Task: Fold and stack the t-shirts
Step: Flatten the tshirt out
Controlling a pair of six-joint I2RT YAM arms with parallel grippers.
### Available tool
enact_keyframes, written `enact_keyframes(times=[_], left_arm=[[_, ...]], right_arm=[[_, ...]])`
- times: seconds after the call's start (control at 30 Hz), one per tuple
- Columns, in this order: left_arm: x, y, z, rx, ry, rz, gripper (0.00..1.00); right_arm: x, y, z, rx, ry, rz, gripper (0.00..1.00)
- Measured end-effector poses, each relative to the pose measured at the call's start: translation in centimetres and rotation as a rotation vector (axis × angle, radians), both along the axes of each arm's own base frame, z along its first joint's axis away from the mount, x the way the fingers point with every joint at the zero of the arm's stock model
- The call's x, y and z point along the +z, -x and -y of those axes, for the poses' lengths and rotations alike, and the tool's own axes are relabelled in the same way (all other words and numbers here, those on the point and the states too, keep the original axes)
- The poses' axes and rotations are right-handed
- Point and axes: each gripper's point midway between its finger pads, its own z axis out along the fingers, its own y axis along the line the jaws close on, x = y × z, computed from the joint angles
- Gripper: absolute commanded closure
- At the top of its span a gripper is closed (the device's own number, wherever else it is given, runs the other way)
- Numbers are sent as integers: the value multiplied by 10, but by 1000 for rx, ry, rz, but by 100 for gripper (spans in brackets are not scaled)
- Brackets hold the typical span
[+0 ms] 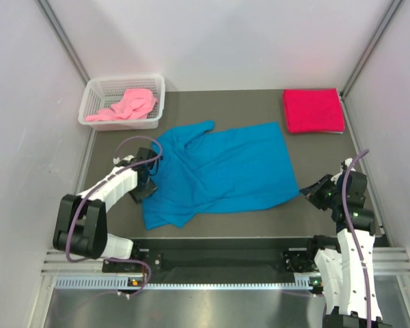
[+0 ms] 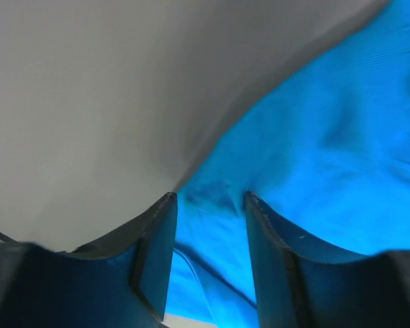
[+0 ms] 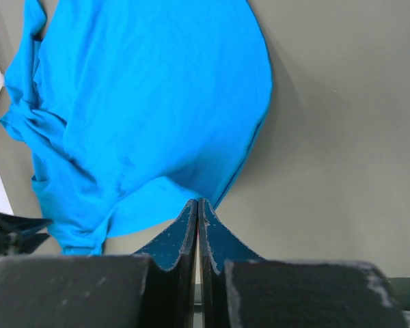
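A bright blue t-shirt (image 1: pixel 222 171) lies spread and rumpled across the middle of the table. My left gripper (image 1: pixel 149 182) is at its left edge. In the left wrist view the jaws are open, with blue cloth (image 2: pixel 212 232) lying between the fingers (image 2: pixel 154 256). My right gripper (image 1: pixel 306 193) is at the shirt's near right corner. In the right wrist view it (image 3: pixel 198 202) is shut, its tips pinching the corner of the blue shirt (image 3: pixel 150 102). A crimson shirt (image 1: pixel 313 111) lies folded at the back right. A pink shirt (image 1: pixel 126 106) lies bunched in a basket.
The white mesh basket (image 1: pixel 157 85) stands at the back left corner. White walls close in the table on three sides. The arm rail (image 1: pixel 219 256) runs along the near edge.
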Motion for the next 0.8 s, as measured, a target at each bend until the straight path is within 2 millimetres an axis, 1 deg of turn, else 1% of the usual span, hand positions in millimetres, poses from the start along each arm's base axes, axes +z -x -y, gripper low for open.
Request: enact_keyframes(times=[0.07,0.1,0.17,0.2,0.27,0.37,0.43,0.47,0.6,0.63,0.73,0.77,0.8], left_arm=[[-16,7,-1,-2,-6,-48,57],[-21,10,0,1,-3,-62,65],[-22,1,3,-8,11,-38,83],[-22,-1,6,-16,23,-33,95],[-22,-5,10,-44,37,-28,100],[-21,-11,19,-89,67,-11,100],[-19,-23,35,-141,106,28,100],[-18,-31,46,-174,125,48,100],[-7,-73,87,-294,143,99,100],[-5,-87,97,-320,143,112,100],[-1,-125,118,-365,140,144,100],[1,-135,123,-376,137,153,97],[1,-144,126,-388,129,155,87]], right_arm=[[1,0,0,2,-1,3,100],[1,-1,-1,3,-2,5,100],[1,-1,-1,4,-2,8,100],[2,-2,-1,5,-3,10,100],[2,-2,-1,5,-2,12,100],[2,-2,-1,4,-2,12,100],[2,-2,-1,2,-3,12,100],[2,-2,0,1,-2,12,100],[1,-3,2,-10,3,8,100],[1,-3,2,-13,6,7,100],[-1,-3,4,-20,11,-1,100],[-1,-3,5,-23,13,-4,100],[-2,-3,5,-25,15,-8,100]])
